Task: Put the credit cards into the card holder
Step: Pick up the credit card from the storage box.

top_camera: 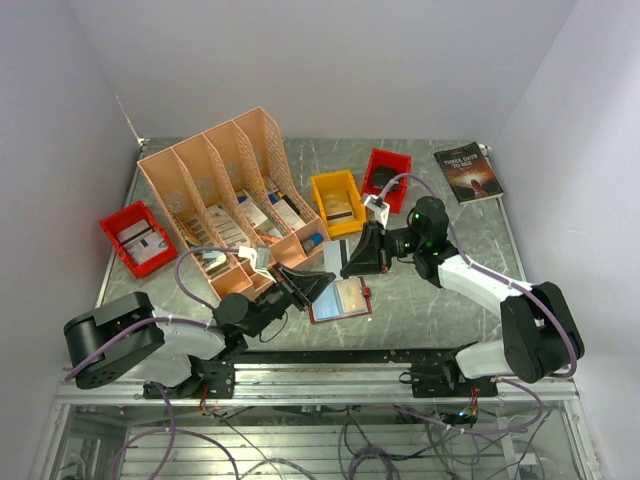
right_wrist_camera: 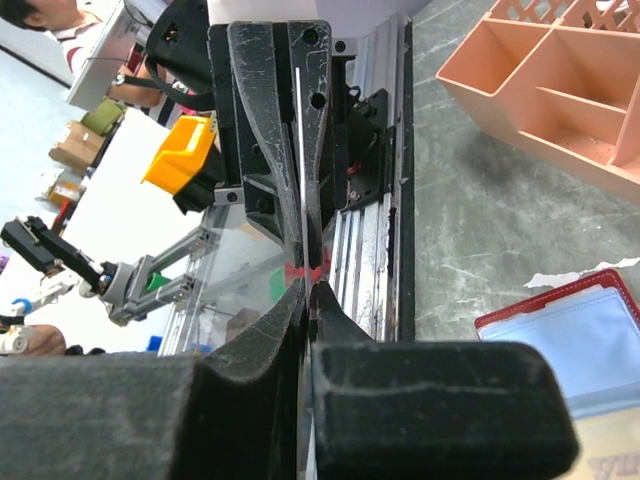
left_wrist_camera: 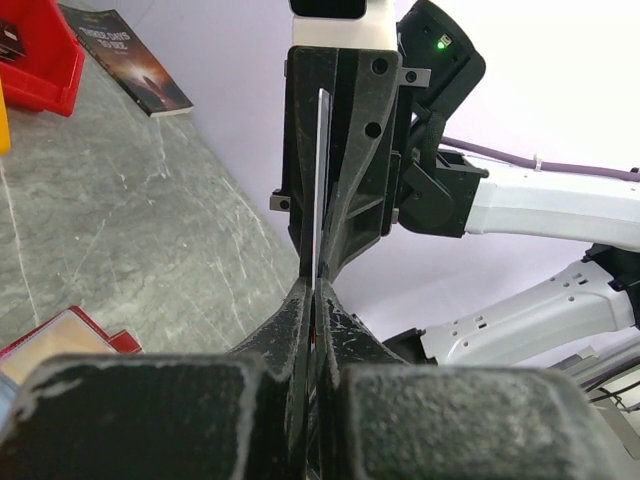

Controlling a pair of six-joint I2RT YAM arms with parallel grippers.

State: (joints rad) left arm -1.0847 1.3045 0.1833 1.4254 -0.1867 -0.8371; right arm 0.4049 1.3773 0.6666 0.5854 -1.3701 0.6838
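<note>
Card: thin greyish plastic credit card (top_camera: 334, 257), held near the open red leather-like card holder (top_camera: 340, 298); likely light, stiff, slick.
Left gripper (left_wrist_camera: 313, 288): clamped flat-faced on one edge.
Right gripper (right_wrist_camera: 305, 292): clamped on the opposite edge.

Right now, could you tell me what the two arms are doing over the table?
The left hand and the right hand are both pinching the same credit card, held edge-on between them above the table. The red card holder lies open just below them, clear pockets up. The card is not yet in a pocket.
</note>
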